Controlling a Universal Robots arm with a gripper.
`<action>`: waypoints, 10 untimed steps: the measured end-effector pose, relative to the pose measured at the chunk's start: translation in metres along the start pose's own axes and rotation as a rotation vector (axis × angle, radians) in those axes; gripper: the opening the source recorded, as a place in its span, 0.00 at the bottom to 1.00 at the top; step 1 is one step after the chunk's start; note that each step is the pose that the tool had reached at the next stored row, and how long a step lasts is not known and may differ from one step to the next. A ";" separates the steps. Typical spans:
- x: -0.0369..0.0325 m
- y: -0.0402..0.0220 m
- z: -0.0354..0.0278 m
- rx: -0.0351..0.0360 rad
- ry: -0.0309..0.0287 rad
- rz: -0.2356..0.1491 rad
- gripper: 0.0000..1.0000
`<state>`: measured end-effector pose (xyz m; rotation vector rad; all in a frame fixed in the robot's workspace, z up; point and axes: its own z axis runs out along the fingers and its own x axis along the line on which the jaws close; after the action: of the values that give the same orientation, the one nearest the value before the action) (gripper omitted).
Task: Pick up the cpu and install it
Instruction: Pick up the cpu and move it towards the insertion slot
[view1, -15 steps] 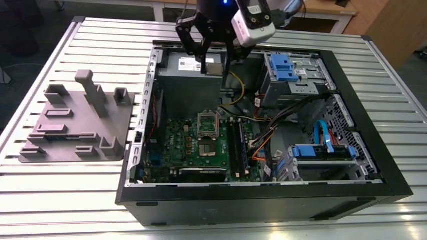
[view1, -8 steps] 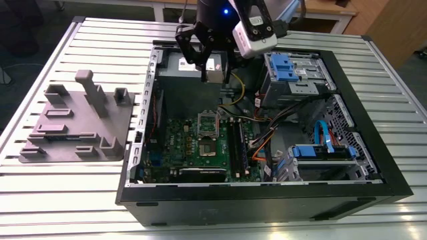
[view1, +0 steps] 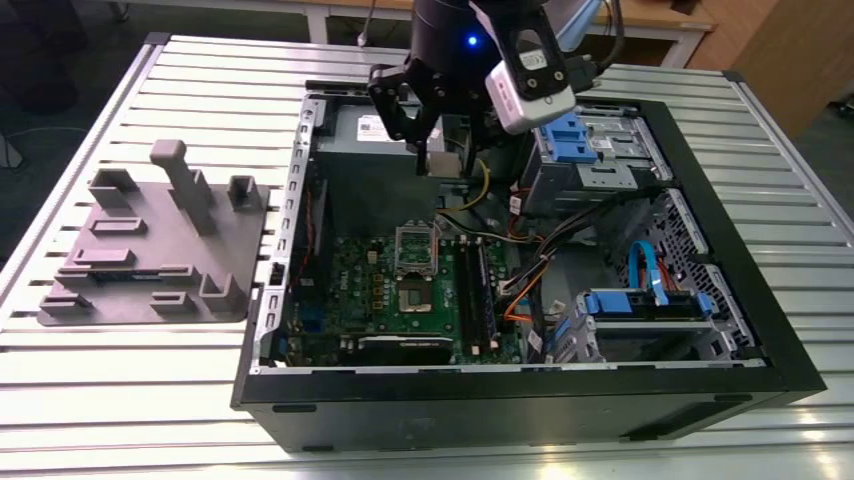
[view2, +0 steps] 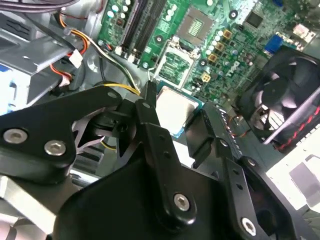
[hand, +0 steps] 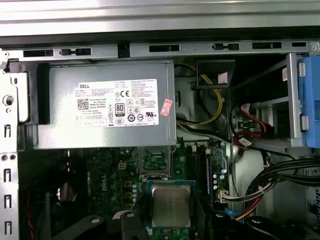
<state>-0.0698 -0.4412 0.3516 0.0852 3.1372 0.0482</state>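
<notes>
Picking looks finished: the gripper hangs over the open computer case with the cpu clamped between its two black fingers. They press on opposite edges of the chip, closed just to its width. The cpu lies flat in the grasp, its silvery top turned up toward the wrist, and it touches nothing else; it is in the air, well above the motherboard. Lower than the gripper, on the side away from the grey power supply which is close behind it, I see the socket. Its metal frame is swung open, as it seems, and nothing sits in the socket. Far to the side of the gripper, outside the case, a grey holder stands on the slatted table. So, as I judge it, the first half of the task is done and the second is not. The chip is in hand but not yet over the socket, not lowered, not seated.
</notes>
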 end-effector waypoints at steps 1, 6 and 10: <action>-0.0013 0.0000 0.0002 -0.0001 0.0000 0.000 0.47; -0.0017 -0.0001 0.0002 -0.0001 -0.0001 0.000 0.47; -0.0018 -0.0001 0.0002 -0.0001 -0.0001 0.000 0.47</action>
<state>-0.0680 -0.4413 0.3515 0.0853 3.1371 0.0484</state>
